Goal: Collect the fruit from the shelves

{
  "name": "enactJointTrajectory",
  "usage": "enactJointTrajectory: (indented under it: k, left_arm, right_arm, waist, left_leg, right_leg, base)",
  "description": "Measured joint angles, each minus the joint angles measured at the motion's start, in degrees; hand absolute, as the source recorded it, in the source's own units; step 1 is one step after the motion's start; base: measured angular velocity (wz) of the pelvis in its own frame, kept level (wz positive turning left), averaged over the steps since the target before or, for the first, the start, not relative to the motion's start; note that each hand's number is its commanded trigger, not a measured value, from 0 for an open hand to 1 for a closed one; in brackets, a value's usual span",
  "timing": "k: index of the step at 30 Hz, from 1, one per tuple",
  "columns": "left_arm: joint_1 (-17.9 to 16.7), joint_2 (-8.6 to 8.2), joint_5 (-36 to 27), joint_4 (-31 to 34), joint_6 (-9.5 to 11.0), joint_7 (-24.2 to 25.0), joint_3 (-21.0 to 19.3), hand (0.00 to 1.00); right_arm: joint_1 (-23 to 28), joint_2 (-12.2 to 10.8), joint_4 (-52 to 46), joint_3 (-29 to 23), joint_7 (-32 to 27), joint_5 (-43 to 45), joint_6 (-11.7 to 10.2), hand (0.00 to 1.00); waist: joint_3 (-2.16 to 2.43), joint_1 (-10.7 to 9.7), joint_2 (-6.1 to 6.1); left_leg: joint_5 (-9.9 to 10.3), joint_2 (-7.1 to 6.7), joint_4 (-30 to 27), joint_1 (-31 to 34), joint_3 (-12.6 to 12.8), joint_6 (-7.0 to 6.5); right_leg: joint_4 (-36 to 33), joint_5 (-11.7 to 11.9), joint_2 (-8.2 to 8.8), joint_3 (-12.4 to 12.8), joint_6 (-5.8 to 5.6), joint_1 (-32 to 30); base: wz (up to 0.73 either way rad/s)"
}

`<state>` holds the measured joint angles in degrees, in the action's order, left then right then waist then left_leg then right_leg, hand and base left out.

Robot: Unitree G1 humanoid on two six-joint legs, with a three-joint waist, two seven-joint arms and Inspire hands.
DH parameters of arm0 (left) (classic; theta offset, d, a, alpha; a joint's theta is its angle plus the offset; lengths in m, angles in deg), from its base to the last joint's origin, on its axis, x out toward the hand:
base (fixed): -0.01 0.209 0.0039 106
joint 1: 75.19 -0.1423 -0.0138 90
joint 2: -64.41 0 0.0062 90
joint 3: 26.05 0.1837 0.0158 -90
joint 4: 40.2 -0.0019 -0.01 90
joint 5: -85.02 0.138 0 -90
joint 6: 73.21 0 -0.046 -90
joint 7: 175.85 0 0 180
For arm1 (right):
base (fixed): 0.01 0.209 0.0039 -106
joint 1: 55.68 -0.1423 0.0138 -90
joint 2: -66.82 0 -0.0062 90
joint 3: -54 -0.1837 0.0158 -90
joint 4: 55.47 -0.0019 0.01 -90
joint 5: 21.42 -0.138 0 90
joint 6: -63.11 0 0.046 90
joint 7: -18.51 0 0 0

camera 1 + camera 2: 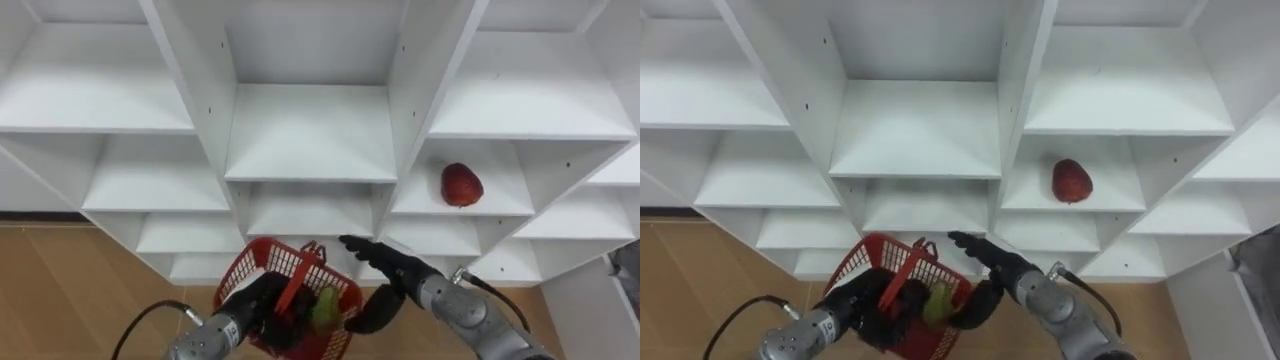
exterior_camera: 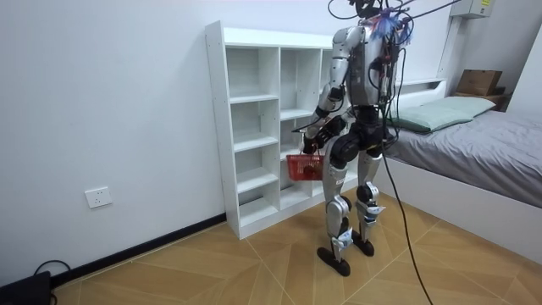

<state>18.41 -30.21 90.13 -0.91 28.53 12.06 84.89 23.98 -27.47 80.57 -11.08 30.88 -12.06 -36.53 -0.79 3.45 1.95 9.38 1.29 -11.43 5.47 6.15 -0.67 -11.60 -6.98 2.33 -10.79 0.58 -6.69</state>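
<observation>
Holding basket (image 1: 262,262), left hand (image 1: 255,303), fruit (image 1: 461,185) above right hand (image 1: 398,268)

Green fruit (image 1: 325,306) half hidden in basket (image 1: 258,268)

Plain white closet (image 1: 310,130). Red open-mesh basket (image 1: 262,268). Dark red fruit (image 1: 461,185) on a shelf. Green fruit (image 1: 326,305) in the basket. Black left hand (image 1: 252,302) and black right hand (image 1: 393,268). Brown herringbone wood floor (image 1: 70,290). Grey bed (image 2: 500,152).

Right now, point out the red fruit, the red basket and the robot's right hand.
red fruit (image 1: 461,185): left eye view, middle of its front.
red basket (image 1: 252,270): left eye view, upper mesh wall.
right hand (image 1: 395,270): left eye view, back of the palm.
</observation>
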Motion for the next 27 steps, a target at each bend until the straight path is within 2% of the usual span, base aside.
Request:
enactJointTrajectory:
  k: [2, 4, 11, 15, 17, 23, 27]
  left_arm:
    - [-1.74, 0.91, -0.82, 0.00, -0.05, -0.06, -0.73, 1.00]
    - [-2.38, 1.23, -0.95, 0.00, -0.05, 0.02, -0.96, 1.00]
    - [-4.44, 0.38, -1.18, 0.01, -0.02, -0.08, -5.31, 1.00]
    - [-5.06, -0.18, -2.77, -0.07, -0.02, -0.72, -6.61, 1.00]
    - [-6.05, -0.75, -4.58, -0.07, 0.14, -1.10, -7.64, 1.00]
    - [-7.49, -0.84, -5.30, 0.10, 0.13, -1.20, -9.66, 1.00]
    - [-7.89, -0.84, -5.64, 0.12, 0.12, -1.72, -9.72, 1.00]
  right_arm:
    - [3.80, 0.64, -3.51, -1.63, -1.03, -0.09, -0.31, 0.00]
    - [5.49, 0.97, -4.96, -2.15, -1.39, -0.33, -0.67, 0.00]
    - [11.88, 1.78, -15.53, -4.55, -3.07, -0.29, -2.60, 0.00]
    - [13.74, 1.71, -17.48, -6.55, -5.22, 0.12, -3.46, 0.00]
    - [14.16, 1.49, -18.26, -8.17, -6.88, 0.21, -3.60, 0.00]
    - [15.57, 1.57, -24.19, -12.81, -11.32, -0.34, -3.72, 0.00]
    - [15.62, 1.59, -24.62, -13.68, -14.06, -0.29, -3.73, 0.00]
  waist:
    - [0.05, -0.17, -0.01]
    - [0.05, -0.32, 0.00]
    - [0.39, -0.33, 0.03]
    - [0.89, -0.58, -0.36]
    - [1.03, -1.50, -0.50]
    - [0.91, -2.92, -0.66]
    - [0.80, -3.04, -0.71]
  left_leg:
    - [-0.02, 0.06, 0.00, -0.32, -0.02, 0.03]
    - [-0.02, 0.05, 0.05, -0.57, 0.01, 0.04]
    - [-0.07, 0.15, 0.95, -2.11, 1.40, 0.11]
    - [-0.07, 0.13, 1.86, -4.33, 1.89, 0.11]
    - [-0.04, 0.10, 2.06, -5.61, 2.12, 0.11]
    - [0.01, 0.19, 2.25, -6.21, 2.40, 0.15]
    - [0.01, 0.20, 2.40, -6.71, 2.40, 0.16]
  right_leg:
    - [0.10, 0.00, -0.08, 0.01, 0.01, 0.39]
    - [0.11, 0.00, -0.07, 0.11, 0.01, 0.60]
    - [0.03, 0.06, -0.40, 1.77, -0.03, 0.96]
    - [0.67, 0.10, -0.53, 2.43, -0.13, 2.84]
    - [1.06, 0.09, -0.61, 2.75, -0.25, 4.17]
    - [1.07, 0.10, -0.75, 3.01, -0.25, 4.55]
    - [1.23, 0.10, -0.83, 3.15, -0.25, 5.02]
  base:
    - [0.00]
    - [0.00]
    - [-0.10]
    - [-0.09]
    - [-0.06]
    - [-0.02]
    - [0.00]
